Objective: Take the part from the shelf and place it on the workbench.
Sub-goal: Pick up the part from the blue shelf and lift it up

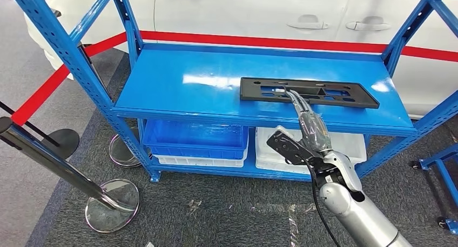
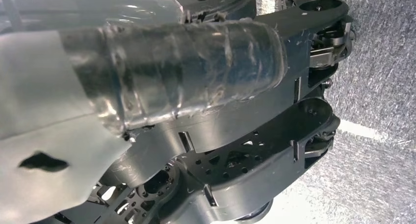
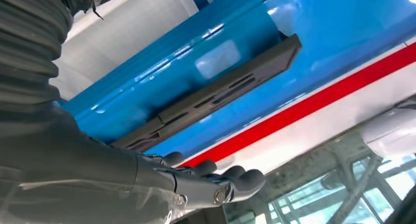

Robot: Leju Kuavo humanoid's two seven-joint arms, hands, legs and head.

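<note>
The part (image 1: 309,91) is a flat black rectangular frame with cut-outs. It lies on the top board of the blue shelf (image 1: 183,85), toward its right side. My right hand (image 1: 310,131) reaches up to it with fingers stretched out straight. Their tips lie at the part's near edge, around its middle. I cannot tell whether they touch it. The thumb hangs below the shelf's front lip, so nothing is gripped. In the right wrist view the part (image 3: 216,96) lies beyond the extended fingers (image 3: 230,180). My left hand (image 2: 181,72) appears as a plastic-wrapped grey shape over the floor, its fingers hidden.
A blue bin (image 1: 197,136) and a white bin (image 1: 351,144) sit on the lower shelf. Behind the shelf stands a white car (image 1: 243,12). Chrome stanchion bases (image 1: 112,205) and a red belt (image 1: 38,95) stand to the left on grey carpet.
</note>
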